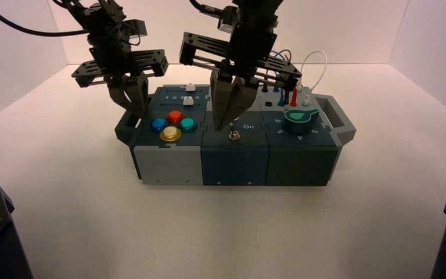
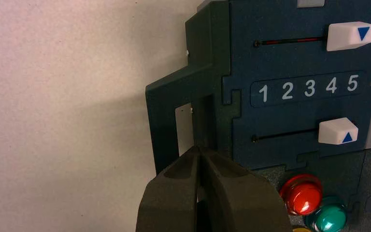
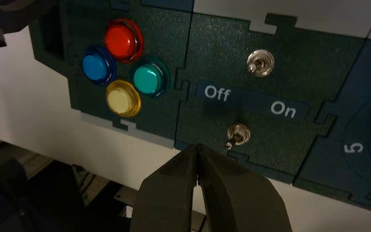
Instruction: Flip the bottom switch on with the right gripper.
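The bottom switch is a small metal toggle on the box's dark middle panel, below the "Off" and "On" lettering; its lever leans toward the Off side. It also shows in the high view near the panel's front edge. My right gripper hangs over the middle panel with its fingers shut and empty. In the right wrist view its tip is just beside the lever on the Off side, a little apart from it. My left gripper is shut and empty over the box's left handle.
A second toggle sits behind the lettering. Red, blue, green and yellow buttons fill the left panel. Two white sliders sit behind them. A green knob and plugged wires stand on the right.
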You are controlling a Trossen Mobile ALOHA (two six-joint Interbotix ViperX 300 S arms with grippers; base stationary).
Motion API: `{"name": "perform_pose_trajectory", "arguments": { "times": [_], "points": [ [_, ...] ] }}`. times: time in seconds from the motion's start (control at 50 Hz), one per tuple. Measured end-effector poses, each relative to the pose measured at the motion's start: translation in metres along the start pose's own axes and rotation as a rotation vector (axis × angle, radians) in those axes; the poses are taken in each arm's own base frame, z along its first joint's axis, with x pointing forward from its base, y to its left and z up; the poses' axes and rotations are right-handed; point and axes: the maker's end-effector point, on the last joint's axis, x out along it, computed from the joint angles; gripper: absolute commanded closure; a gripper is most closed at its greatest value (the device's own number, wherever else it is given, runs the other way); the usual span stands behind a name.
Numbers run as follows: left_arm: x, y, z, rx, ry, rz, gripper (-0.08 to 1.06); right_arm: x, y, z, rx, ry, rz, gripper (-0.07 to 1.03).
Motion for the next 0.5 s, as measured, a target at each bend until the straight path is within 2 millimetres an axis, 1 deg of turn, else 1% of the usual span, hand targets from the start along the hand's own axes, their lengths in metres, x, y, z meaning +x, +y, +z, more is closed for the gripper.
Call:
{"name": "perform_pose_trajectory", "arguments": {
  "times": [0.2,0.5],
  "points": [
    [0.0002,-0.0001,0.0001,0.0,0.002,0.0,1.01,0.0031,-0.0025,0.0041,-0.015,-0.002,-0.026,0.98],
    [0.0004,0.0,0.0004,-0.001,0.007,0.0,1.01,0.0078,-0.0075,0.0046,-0.029,0.004,-0.055,0.98]
  ]
}}
